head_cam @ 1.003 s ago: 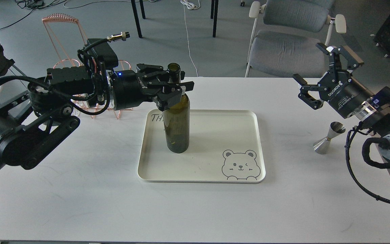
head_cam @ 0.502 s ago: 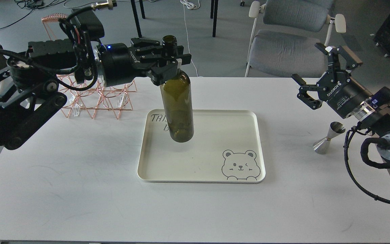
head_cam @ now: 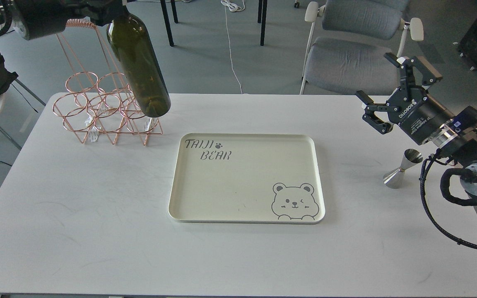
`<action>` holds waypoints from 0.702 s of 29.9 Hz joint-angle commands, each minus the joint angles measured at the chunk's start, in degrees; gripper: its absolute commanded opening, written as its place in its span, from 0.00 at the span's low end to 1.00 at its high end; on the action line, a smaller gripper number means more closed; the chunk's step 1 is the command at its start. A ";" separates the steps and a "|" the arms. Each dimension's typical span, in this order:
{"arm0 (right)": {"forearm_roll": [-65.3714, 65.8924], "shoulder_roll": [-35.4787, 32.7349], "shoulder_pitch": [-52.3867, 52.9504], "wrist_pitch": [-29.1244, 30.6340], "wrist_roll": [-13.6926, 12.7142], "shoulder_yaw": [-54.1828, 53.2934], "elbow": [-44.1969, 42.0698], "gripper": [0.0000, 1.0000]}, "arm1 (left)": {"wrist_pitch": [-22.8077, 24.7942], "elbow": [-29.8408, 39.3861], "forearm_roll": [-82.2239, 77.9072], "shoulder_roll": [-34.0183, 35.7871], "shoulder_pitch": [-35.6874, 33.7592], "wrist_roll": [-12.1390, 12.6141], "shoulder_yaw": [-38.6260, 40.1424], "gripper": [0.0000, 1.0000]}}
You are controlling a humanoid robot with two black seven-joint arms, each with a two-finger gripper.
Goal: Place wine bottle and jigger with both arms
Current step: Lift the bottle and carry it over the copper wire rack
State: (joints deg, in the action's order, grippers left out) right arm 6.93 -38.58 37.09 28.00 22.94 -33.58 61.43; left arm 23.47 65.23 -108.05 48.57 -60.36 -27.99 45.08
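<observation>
Wine bottle (head_cam: 139, 66): neck and mouth cut off by top edge, only body and shoulder visible, tilted, base hanging in front of copper wire rack (head_cam: 106, 109). Left gripper: partly in view at bottle's neck; gripper body and part of jaws show at top left. Rack's upper right rings hidden behind bottle body. Right arm (head_cam: 466, 165): lower links cut off by right edge. Jigger (head_cam: 404, 168): fully in view.
</observation>
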 commanded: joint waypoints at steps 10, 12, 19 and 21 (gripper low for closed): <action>0.27 0.00 0.00 0.00 0.00 0.00 0.00 0.99 | -1.05 -8.28 0.82 -2.07 -1.16 -0.01 0.00 0.24; 0.27 -0.09 0.00 0.00 0.00 0.00 0.00 0.99 | -1.06 -8.63 0.74 -2.51 -1.25 -0.01 0.00 0.24; 0.27 -0.09 -0.09 0.00 0.00 0.00 0.00 0.99 | -2.20 -8.98 0.47 -4.00 -1.69 -0.01 -0.08 0.14; 0.27 -0.09 -0.09 0.00 0.00 0.00 0.00 0.99 | -2.55 -9.50 0.38 -4.27 -1.78 -0.01 -0.26 0.12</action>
State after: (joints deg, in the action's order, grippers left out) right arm 7.21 -38.67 37.07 28.00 22.94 -33.58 61.44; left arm 21.46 56.24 -107.52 44.79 -62.02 -27.99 45.06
